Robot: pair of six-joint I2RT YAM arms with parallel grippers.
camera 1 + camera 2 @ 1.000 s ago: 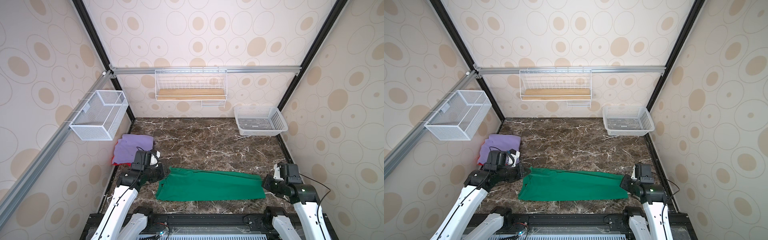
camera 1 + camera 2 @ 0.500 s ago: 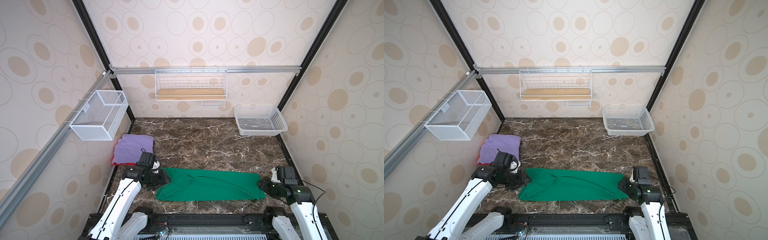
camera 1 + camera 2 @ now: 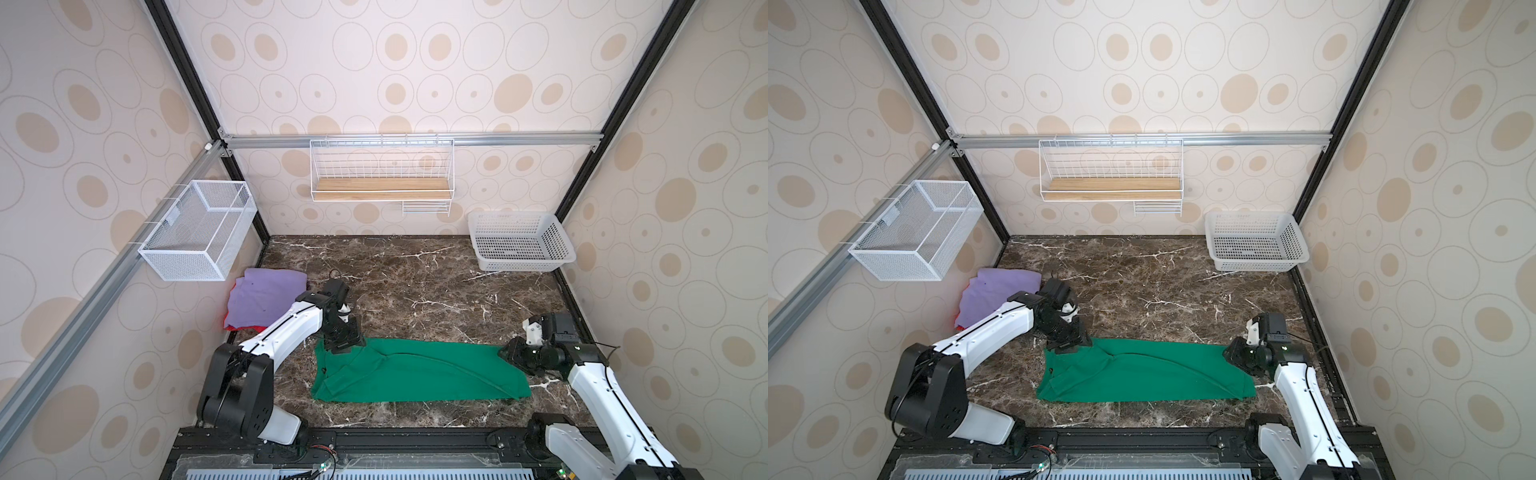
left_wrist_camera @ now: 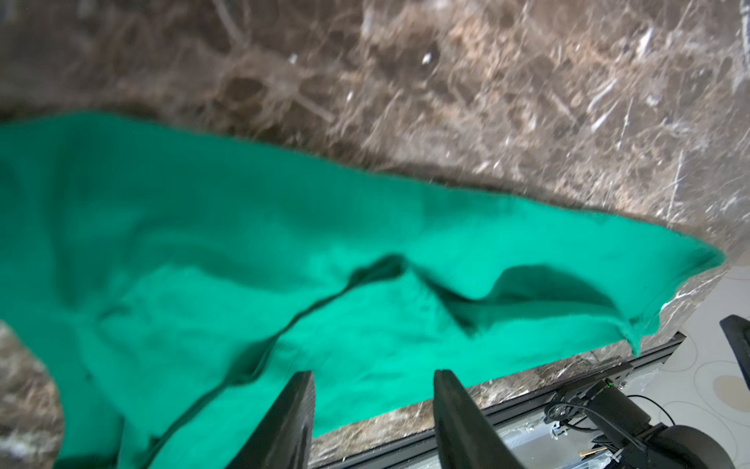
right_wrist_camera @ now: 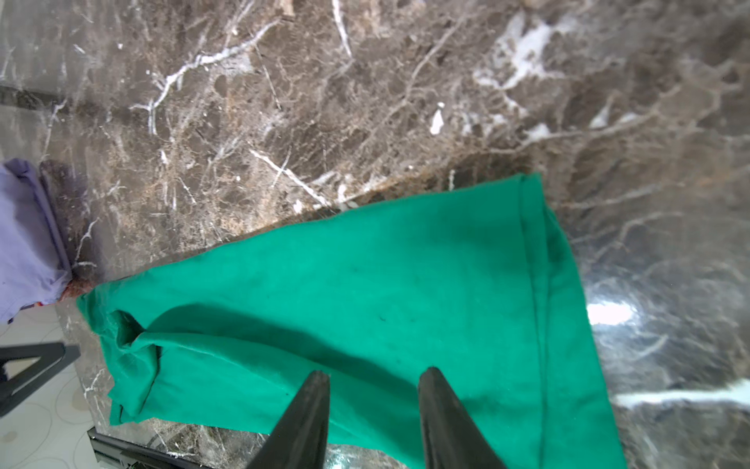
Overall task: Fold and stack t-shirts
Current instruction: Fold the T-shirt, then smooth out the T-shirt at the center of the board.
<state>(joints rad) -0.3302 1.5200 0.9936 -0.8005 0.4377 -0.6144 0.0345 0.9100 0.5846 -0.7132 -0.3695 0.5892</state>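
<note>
Both top views: emerald-green t-shirt (image 3: 419,372) lies as a long flat strip toward 6 o'clock on the marble tabletop (image 3: 415,282). At its 10 o'clock corner, the left gripper (image 3: 343,345); at its 3 o'clock end, the right gripper (image 3: 509,353). The lavender t-shirt (image 3: 266,297) lies atop the red t-shirt (image 3: 227,323) at the table's 9 o'clock edge.

Left wrist — jaws spread, nothing between them, green cloth beneath, blurred.

Right wrist — jaws spread over the shirt's hemmed end, nothing pinched.
</note>
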